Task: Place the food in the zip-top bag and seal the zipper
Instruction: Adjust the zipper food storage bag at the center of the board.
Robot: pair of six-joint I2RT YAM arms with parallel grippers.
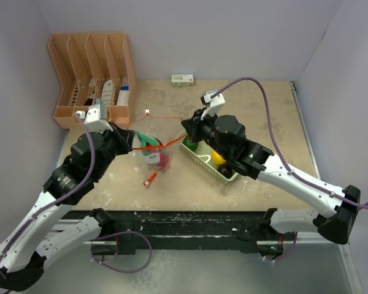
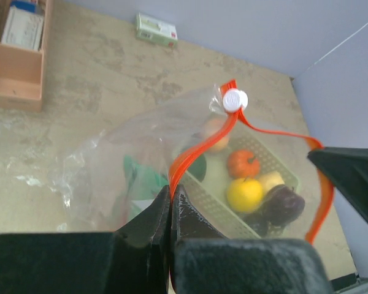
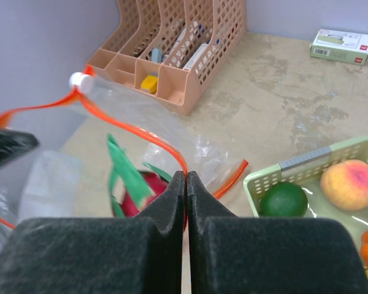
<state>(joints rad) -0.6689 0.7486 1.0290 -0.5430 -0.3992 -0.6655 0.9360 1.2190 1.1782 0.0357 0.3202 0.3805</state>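
The clear zip-top bag [image 1: 152, 154] hangs open between my two grippers at table centre. My left gripper [image 2: 171, 193] is shut on one side of the orange-red zipper [image 2: 199, 147]; its white slider [image 2: 235, 100] sits at the strip's far end. My right gripper [image 3: 186, 177] is shut on the other side of the zipper [image 3: 141, 135]. A red food piece with green leaves [image 3: 148, 191] lies inside the bag. More food fills the pale green tray [image 2: 224, 211]: a yellow fruit [image 2: 245, 194], a red-orange one [image 2: 243, 163], a dark purple one [image 2: 279, 205], a lime [image 3: 283, 199], a peach [image 3: 351, 184].
An orange file rack [image 1: 92, 76] stands at the back left. A small white and green box [image 1: 182, 79] lies by the back wall. A small orange piece [image 1: 149, 180] rests on the table in front of the bag. Walls close in both sides.
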